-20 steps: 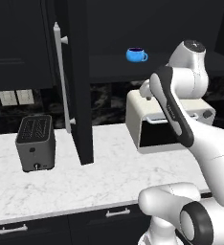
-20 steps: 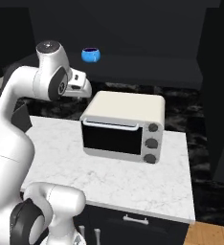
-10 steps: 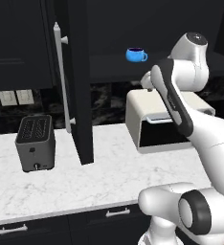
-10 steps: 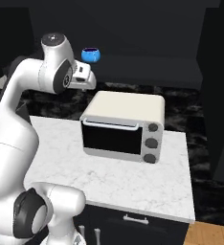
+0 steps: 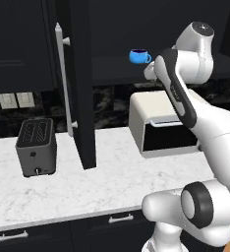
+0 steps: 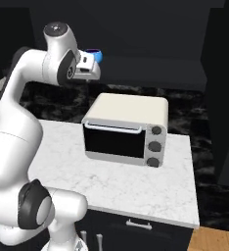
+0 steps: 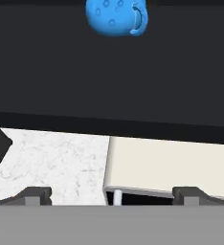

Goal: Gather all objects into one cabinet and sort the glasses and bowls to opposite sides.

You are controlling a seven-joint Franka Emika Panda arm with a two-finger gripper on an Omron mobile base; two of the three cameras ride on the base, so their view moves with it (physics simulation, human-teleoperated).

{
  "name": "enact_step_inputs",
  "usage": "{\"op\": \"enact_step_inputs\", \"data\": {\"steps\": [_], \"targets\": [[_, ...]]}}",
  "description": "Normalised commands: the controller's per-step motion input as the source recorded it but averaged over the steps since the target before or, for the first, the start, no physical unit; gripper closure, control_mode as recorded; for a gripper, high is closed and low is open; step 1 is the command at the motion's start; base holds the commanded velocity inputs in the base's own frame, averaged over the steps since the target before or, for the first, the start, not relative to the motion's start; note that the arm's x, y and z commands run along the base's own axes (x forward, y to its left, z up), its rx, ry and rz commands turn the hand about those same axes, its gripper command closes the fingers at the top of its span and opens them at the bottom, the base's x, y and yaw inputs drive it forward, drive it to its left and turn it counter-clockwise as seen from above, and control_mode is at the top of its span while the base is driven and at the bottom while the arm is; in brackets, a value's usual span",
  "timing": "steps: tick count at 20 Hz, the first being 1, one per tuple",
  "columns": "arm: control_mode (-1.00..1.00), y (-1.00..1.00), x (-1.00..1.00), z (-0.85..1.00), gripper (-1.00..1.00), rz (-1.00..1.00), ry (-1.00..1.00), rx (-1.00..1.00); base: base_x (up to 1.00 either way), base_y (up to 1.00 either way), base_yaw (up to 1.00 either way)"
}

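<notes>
One bright blue mug (image 5: 139, 56) stands on the dark shelf (image 5: 112, 72) of the black wall cabinet, whose tall door (image 5: 82, 83) hangs open with its silver bar handle (image 5: 63, 83). My gripper (image 5: 150, 74) hovers just right of and slightly below the mug, in front of the shelf edge. From the right base the mug (image 6: 96, 56) peeks out behind the gripper (image 6: 89, 67). In the hand view the mug (image 7: 116, 18) is at the top, and the gripper (image 7: 113, 195) is open with nothing between its fingertips. The second mug, orange cup and bowl are out of view.
A cream toaster oven (image 5: 161, 128) (image 6: 126, 128) sits on the white marble counter (image 5: 102, 187) below the shelf. A dark toaster (image 5: 36, 146) stands at the left. Black drawers (image 5: 63, 231) run under the counter. The open door juts out over the counter.
The arm has lifted the hand from in front of the toaster oven up to shelf height, closer to the blue mug. The mug has not moved.
</notes>
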Motion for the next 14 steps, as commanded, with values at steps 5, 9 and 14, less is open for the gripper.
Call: {"op": "enact_step_inputs", "data": {"steps": [5, 9, 14], "targets": [[-1.0, -0.08, 0.22, 0.06, -1.0, 0.0, -0.16, 0.0, 0.0, 0.0, 0.0], [-1.0, -0.12, 0.27, 0.0, -1.0, 0.0, -0.16, 0.0, 0.0, 0.0, 0.0], [-1.0, -0.06, 0.26, 0.09, -1.0, 0.0, -0.07, 0.0, 0.0, 0.0, 0.0]]}}
